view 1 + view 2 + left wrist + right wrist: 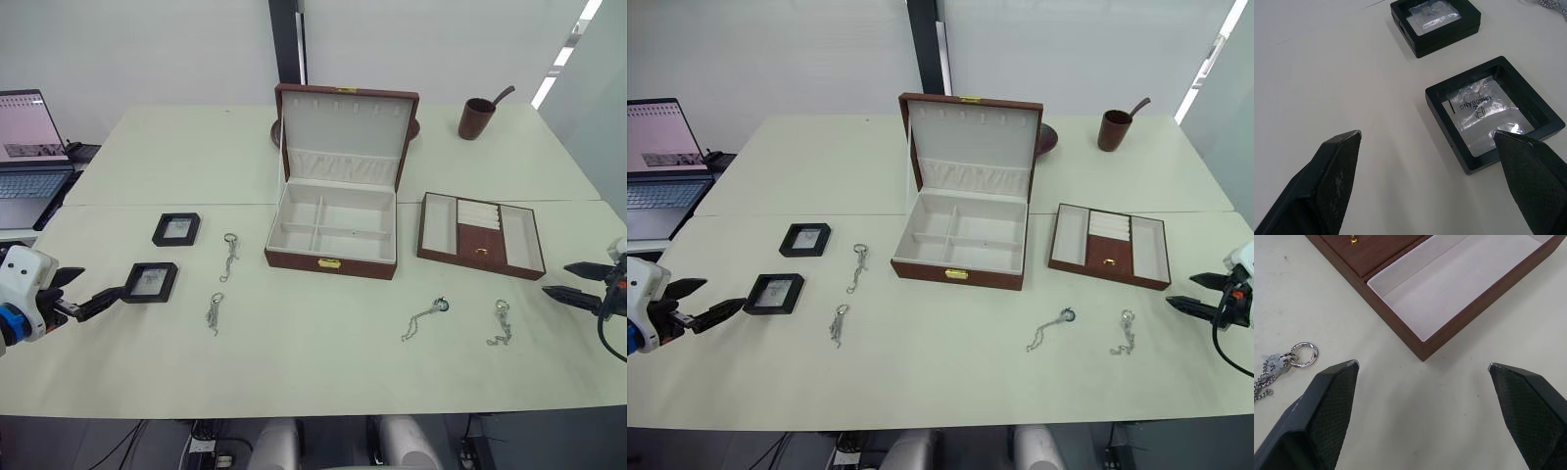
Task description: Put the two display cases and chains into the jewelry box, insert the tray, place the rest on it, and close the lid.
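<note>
Pale cream table (323, 372) spans the frame, its items logged from left edge to right.

Far left, upper: open laptop (29, 157). Lower left: left gripper (96, 301), fingers spread wide, holding nothing, tips just beside the near display case (151, 281). The wrist view shows one finger (1533, 181) over that case's corner; contact cannot be judged. Far display case (176, 228) lies just above it, apart from it.

Left of centre: upper chain (230, 255) and lower chain (215, 312), both flat on the table and apart.

Centre: brown jewelry box (333, 240), lid upright, cream compartments bare.

Upper right: brown cup (476, 117) with a handle sticking out.

Right of centre: removable tray (481, 235) on the table beside the box, slightly apart from it. Below it, pendant chain (424, 317) and ring chain (501, 322).

Far right edge: right gripper (578, 282), fingers wide apart, empty, low over the table near the tray's corner.
</note>
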You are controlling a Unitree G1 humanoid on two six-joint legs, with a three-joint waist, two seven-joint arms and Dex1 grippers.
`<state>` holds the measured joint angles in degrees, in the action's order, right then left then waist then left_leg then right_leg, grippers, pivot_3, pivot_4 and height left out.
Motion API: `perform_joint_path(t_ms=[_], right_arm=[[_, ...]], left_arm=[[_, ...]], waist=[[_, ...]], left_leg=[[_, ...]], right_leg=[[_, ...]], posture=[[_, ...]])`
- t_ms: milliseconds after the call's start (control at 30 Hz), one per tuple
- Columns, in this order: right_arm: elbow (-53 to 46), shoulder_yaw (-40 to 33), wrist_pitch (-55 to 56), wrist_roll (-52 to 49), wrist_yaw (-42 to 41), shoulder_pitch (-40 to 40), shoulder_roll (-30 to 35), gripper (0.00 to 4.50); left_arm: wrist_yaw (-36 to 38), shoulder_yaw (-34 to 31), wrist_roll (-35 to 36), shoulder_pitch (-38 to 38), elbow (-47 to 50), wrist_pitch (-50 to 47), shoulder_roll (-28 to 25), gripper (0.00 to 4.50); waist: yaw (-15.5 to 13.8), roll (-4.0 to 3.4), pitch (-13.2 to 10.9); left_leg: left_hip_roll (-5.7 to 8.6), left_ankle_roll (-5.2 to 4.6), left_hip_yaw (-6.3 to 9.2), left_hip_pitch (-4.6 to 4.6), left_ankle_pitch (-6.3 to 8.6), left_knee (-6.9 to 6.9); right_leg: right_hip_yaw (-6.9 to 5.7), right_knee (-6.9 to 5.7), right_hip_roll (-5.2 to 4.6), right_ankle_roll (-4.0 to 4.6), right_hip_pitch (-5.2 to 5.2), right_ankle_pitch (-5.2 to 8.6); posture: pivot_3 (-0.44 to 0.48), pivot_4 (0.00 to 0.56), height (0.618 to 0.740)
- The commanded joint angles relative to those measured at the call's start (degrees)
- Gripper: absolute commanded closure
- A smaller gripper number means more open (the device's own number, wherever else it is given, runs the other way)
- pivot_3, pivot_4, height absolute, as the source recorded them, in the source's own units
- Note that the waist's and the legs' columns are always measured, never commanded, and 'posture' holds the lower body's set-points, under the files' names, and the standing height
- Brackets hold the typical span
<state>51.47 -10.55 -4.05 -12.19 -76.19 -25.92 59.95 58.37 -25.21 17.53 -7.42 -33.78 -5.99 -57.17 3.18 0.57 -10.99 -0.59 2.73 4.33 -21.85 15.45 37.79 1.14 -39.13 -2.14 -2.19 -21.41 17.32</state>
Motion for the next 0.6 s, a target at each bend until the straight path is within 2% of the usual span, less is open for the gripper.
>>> perform_joint_path(t_ms=[33, 600], right_arm=[[-1.3, -0.9, 1.0, -0.1, -0.2, -0.7, 1.0, 0.00], [-1.7, -0.7, 0.8, 0.0, -0.8, -0.5, 1.1, 0.00]], left_arm=[[0.4, -0.8, 0.0, -0.1, -0.3, 0.5, -1.5, 0.03], [0.0, -0.8, -2.0, -0.3, -3.1, 2.8, -2.4, 0.03]], waist=[[0.0, 0.00, 0.0], [0.0, 0.00, 0.0]], left_leg=[[0.00, 0.00, 0.00, 0.00, 0.00, 0.00], [0.00, 0.00, 0.00, 0.00, 0.00, 0.00]], right_leg=[[0.00, 0.00, 0.00, 0.00, 0.00, 0.00], [0.00, 0.00, 0.00, 0.00, 0.00, 0.00]], posture=[[0.000, 0.150, 0.740], [0.000, 0.150, 0.740]])
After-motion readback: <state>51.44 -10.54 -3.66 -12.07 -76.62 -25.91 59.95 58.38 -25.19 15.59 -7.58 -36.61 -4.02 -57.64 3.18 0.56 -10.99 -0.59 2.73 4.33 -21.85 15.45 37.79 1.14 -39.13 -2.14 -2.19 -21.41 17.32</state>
